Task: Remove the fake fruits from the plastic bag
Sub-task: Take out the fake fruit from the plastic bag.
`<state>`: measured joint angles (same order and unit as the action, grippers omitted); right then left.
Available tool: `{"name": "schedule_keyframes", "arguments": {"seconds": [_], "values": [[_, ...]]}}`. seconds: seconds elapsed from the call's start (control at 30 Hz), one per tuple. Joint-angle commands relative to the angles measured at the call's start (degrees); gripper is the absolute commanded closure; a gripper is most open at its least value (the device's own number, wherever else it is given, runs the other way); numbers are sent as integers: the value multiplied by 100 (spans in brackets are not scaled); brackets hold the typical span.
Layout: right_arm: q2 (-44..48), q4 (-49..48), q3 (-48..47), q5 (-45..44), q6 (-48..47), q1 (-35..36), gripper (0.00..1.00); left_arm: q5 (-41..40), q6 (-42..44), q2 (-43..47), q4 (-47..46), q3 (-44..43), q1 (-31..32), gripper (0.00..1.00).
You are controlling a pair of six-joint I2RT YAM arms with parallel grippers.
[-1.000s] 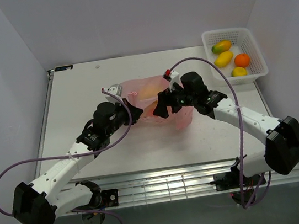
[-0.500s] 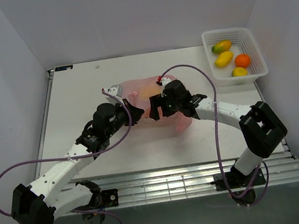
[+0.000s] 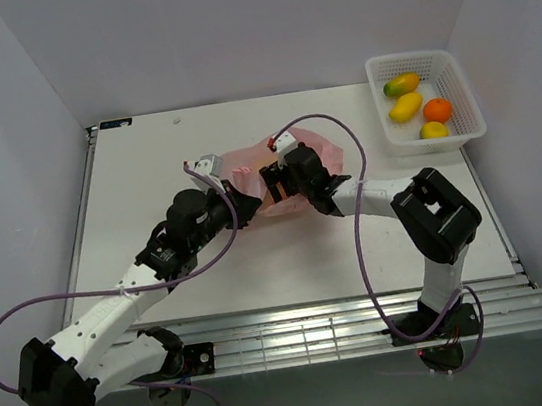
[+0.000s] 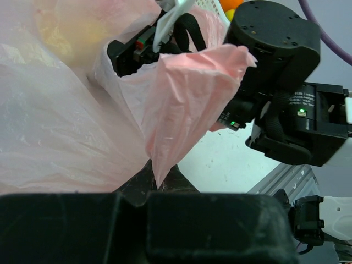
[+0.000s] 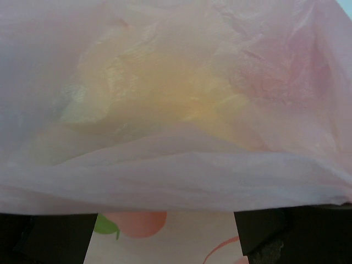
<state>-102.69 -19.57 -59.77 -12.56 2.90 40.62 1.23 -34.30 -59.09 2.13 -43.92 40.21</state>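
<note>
The pink plastic bag (image 3: 321, 161) lies crumpled at mid-table. My left gripper (image 3: 243, 206) is shut on a pointed fold of its film (image 4: 165, 148), the fold pinched between the fingertips of that gripper (image 4: 157, 182). My right gripper (image 3: 271, 185) stands open, pushed against the bag from the right; its dark fingers (image 5: 52, 236) flank the film. A yellow fake fruit (image 5: 181, 93) shows blurred through the bag; the same yellow glow (image 4: 58, 30) appears in the left wrist view. Other fruits in the bag are hidden.
A white lattice basket (image 3: 454, 66) at the back right holds a mango (image 3: 401, 85), a yellow fruit (image 3: 405, 106), an orange (image 3: 439, 110) and a lemon (image 3: 433, 130). White walls close in the table on both sides.
My right gripper has moved left toward the left gripper, pressing further onto the bag, with its elbow folding up. The left gripper keeps its pinch and has barely shifted.
</note>
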Motion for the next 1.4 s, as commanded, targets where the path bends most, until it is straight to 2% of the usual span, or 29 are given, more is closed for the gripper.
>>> {"name": "schedule_keyframes", "arguments": {"seconds": [0.0, 0.13, 0.23, 0.4, 0.67, 0.83, 1.13, 1.37], "values": [[-294, -504, -473, -643, -825, 7, 10, -27, 82, 231, -55, 42, 40, 100], [-523, -39, -782, -827, -861, -2, 10, -299, 82, 293, 24, 42, 58, 100], [-576, -37, -721, -906, -808, -28, 10, -352, 91, 337, 42, 42, 57, 100], [-752, 155, -923, -669, -588, -274, 10, -475, 108, 398, 112, 24, 75, 100], [205, -951, 701, 1025, -1730, -274, 10, -844, 3, 390, 209, -20, 75, 100], [180, -785, 712, 1063, -2065, -274, 10, -774, 29, 442, 182, -116, 75, 100], [-426, -925, -271, -149, -1784, -265, 10, -185, 284, 618, -125, -55, 66, 100], [-1252, 39, -1422, 16, -1582, -300, 10, -132, 345, 679, -143, -11, 75, 100]]}}
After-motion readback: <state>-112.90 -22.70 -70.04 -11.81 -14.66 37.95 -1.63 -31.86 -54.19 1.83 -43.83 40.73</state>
